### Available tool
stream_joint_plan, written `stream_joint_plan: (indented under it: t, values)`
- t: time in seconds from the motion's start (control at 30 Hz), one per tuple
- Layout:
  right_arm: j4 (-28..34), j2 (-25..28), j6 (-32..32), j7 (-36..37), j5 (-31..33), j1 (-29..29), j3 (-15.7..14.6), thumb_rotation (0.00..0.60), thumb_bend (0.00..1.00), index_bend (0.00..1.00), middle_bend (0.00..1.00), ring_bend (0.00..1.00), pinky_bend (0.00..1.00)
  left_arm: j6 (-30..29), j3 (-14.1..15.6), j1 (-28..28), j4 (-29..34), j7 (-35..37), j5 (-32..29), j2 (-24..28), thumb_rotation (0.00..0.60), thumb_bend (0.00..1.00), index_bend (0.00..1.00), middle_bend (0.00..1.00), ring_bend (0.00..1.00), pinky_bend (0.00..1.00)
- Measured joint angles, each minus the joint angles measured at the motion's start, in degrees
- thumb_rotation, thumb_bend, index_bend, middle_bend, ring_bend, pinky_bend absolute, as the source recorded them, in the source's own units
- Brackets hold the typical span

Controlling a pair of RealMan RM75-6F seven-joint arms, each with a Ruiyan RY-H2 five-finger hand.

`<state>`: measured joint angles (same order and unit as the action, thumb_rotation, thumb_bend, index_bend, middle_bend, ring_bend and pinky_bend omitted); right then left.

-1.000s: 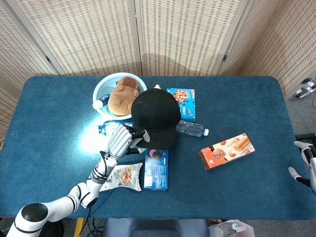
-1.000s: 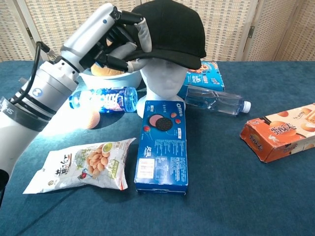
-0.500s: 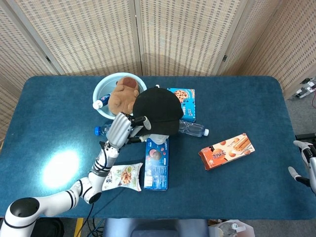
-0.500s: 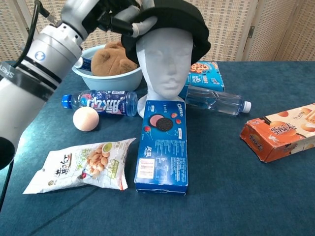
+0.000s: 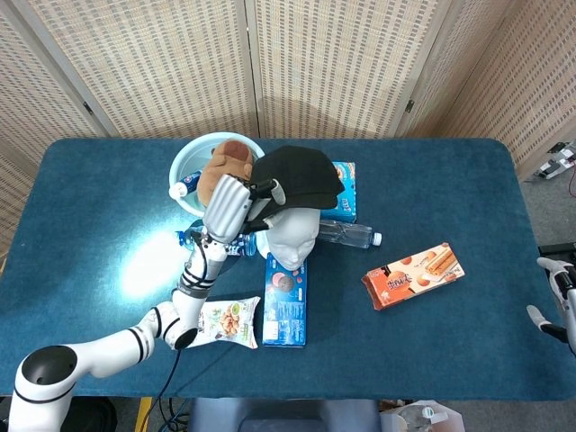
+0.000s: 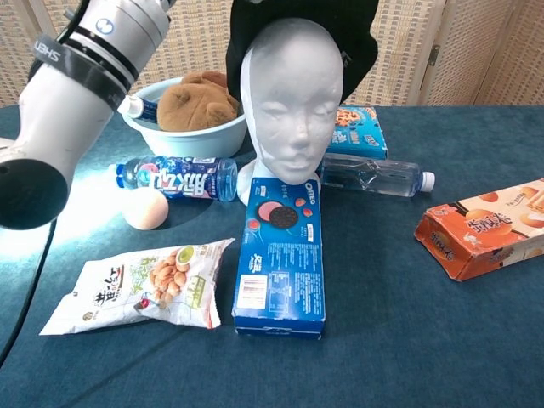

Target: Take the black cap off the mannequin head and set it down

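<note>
Head view: my left hand (image 5: 229, 203) grips the black fabric cap (image 5: 297, 177) by its edge, lifted behind the white foam mannequin head (image 5: 293, 236); my right hand (image 5: 556, 297), far right of it, looks empty, fingers apart.

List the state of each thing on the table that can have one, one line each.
black cap: lifted off, gripped by the left hand
mannequin head: bare, upright
Oreo box: flat, closed
blue-label bottle: on its side
clear bottle: on its side, capped
right hand: idle at table edge
</note>
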<state>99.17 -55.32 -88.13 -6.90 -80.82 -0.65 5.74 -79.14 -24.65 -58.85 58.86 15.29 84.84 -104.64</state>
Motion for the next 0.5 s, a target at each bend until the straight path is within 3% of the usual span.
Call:
stream_joint_plan:
  t: [0.27, 0.5]
  values:
    - [-0.3, 0.2, -0.4, 0.8, 0.2, 0.5, -0.1, 0.6, 0.21, 0.25, 0.3, 0.21, 0.3, 0.2, -4.0, -2.6, -3.2, -2.1, -3.1, 0.6, 0.6, 0.34, 0.62, 1.0, 1.0, 1.0]
    - [-1.0, 0.2, -0.2, 1.8, 0.1, 0.6, -0.1, 0.6, 0.21, 0.25, 0.3, 0.21, 0.3, -2.5, -4.3, -0.9, -4.1, 0.2, -3.5, 3.8, 0.6, 0.34, 0.62, 1.0, 1.0, 1.0]
